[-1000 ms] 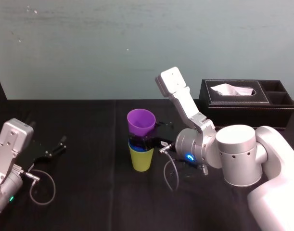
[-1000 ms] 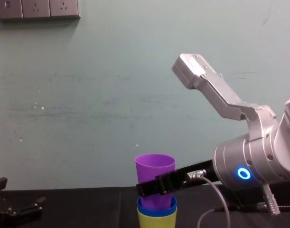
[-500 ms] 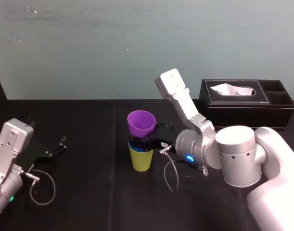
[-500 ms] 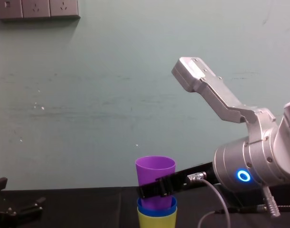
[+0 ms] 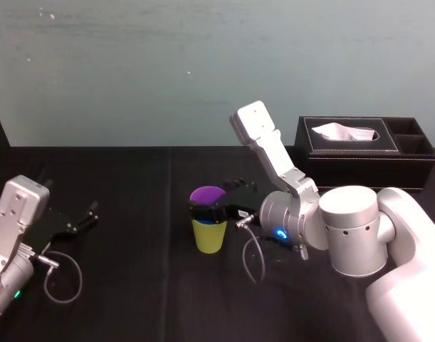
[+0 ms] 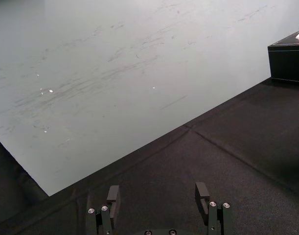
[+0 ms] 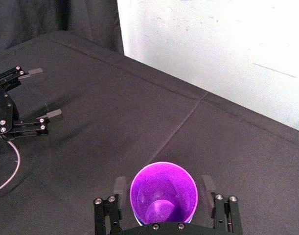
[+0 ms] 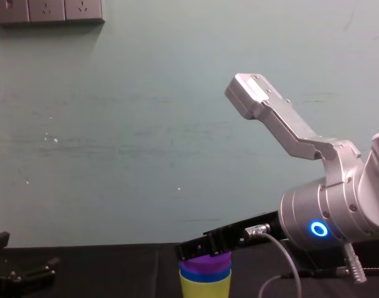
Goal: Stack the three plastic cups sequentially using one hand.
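- Head view, arm: the right arm (image 5: 349,229) comes in from the right, with its elbow link raised toward the wall and its forearm low over the table (image 5: 132,299). The right gripper (image 5: 216,205) is at the top of the stack, about level with the purple rim.
- Head view, cups: there are three, nested into one stack near the middle of the table. The green cup (image 5: 208,237) is at the base and the purple cup (image 5: 206,194) is innermost. The stack stands upright, long axis vertical, mouths up.
- Head view, other items: one left gripper (image 5: 89,216) lies low at the far left, well apart from the stack. One tissue box (image 5: 349,151) stands at the right rear.
- Chest view: the stack shows in profile at the lower centre as three bands. The green cup (image 8: 205,288) is lowest, the blue cup (image 8: 205,272) is a narrow band above it, and the purple cup (image 8: 205,259) shows only its rim. The black right gripper (image 8: 195,248) crosses just above that rim from the right. The left gripper (image 8: 25,273) is at the lower left.
- Right wrist view: the purple cup (image 7: 163,193) is seen down its open mouth. The right gripper (image 7: 163,185) has its fingers (image 7: 120,185) spread, one on each side of the rim with a slim gap, pinching nothing. The left gripper (image 7: 40,93) lies farther off on the cloth, also spread.
- Left wrist view: the left gripper (image 6: 157,196) has two fingers set wide apart with nothing between them, above the black cloth. One corner of the tissue box (image 6: 288,61) is at the far edge.
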